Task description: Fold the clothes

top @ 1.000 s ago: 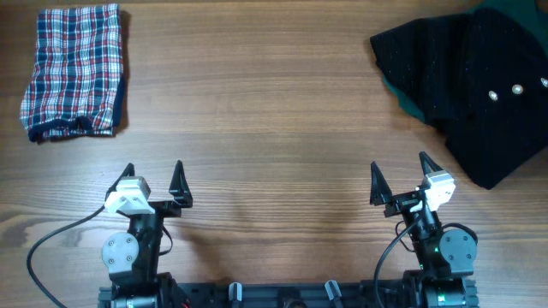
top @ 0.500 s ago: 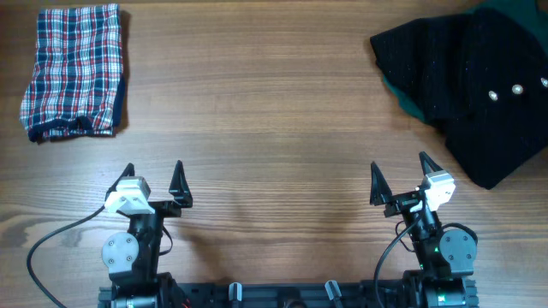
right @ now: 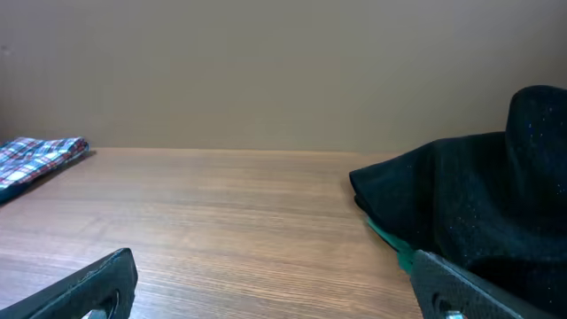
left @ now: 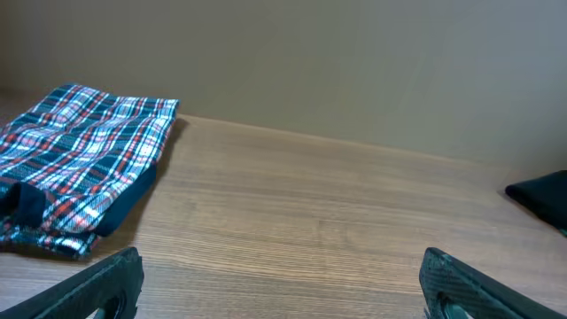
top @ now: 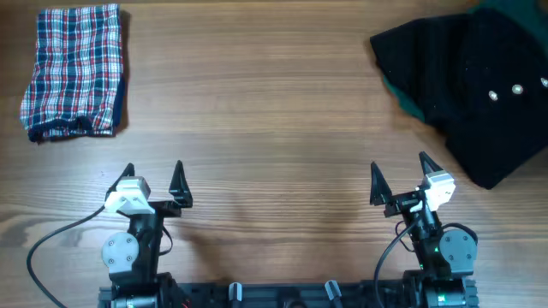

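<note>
The plaid garment (top: 74, 70) in red, white and navy lies folded into a compact rectangle at the table's far left corner. It also shows in the left wrist view (left: 75, 167) and, far off, in the right wrist view (right: 40, 153). My left gripper (top: 154, 180) is open and empty near the front edge, well short of the garment; its fingers frame bare wood in the left wrist view (left: 283, 283). My right gripper (top: 399, 175) is open and empty near the front edge at the right; it shows in the right wrist view (right: 275, 283).
A black garment with small metal studs (top: 467, 85) lies heaped at the far right over dark green fabric (top: 402, 101). It also shows in the right wrist view (right: 478, 213). The wooden table (top: 274, 128) lies between the two piles.
</note>
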You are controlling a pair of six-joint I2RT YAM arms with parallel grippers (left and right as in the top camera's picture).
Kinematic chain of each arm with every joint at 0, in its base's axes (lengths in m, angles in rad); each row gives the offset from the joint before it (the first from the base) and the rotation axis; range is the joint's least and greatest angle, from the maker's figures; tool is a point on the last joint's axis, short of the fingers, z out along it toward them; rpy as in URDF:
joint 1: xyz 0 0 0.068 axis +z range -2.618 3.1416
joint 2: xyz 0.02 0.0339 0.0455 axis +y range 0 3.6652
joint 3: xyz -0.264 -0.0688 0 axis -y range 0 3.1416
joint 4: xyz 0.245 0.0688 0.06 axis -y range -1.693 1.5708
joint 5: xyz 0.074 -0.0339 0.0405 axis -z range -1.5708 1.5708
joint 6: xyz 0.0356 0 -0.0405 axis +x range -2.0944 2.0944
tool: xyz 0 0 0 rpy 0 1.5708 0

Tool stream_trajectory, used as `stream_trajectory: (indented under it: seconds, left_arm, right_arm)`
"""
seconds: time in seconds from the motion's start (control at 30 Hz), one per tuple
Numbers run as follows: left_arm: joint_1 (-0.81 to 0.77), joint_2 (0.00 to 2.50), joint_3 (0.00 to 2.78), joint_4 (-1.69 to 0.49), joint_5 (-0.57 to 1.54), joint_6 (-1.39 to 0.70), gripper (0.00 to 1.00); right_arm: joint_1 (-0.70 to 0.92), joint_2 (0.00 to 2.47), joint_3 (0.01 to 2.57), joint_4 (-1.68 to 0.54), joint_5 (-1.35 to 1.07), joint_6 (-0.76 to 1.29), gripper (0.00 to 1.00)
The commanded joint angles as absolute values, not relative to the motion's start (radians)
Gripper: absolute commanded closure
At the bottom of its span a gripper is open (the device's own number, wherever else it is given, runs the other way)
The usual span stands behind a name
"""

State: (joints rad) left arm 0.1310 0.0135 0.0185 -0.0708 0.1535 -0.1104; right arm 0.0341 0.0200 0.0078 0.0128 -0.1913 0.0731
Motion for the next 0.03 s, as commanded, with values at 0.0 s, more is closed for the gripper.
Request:
stream_trajectory:
  seconds: [0.0]
  left_arm:
    - [0.127,0.003,0.009,-0.068,0.144,-0.120,0.00]
  right_arm:
    - [0.035,0.005,0.005,0.016,-0.204,0.055,0.00]
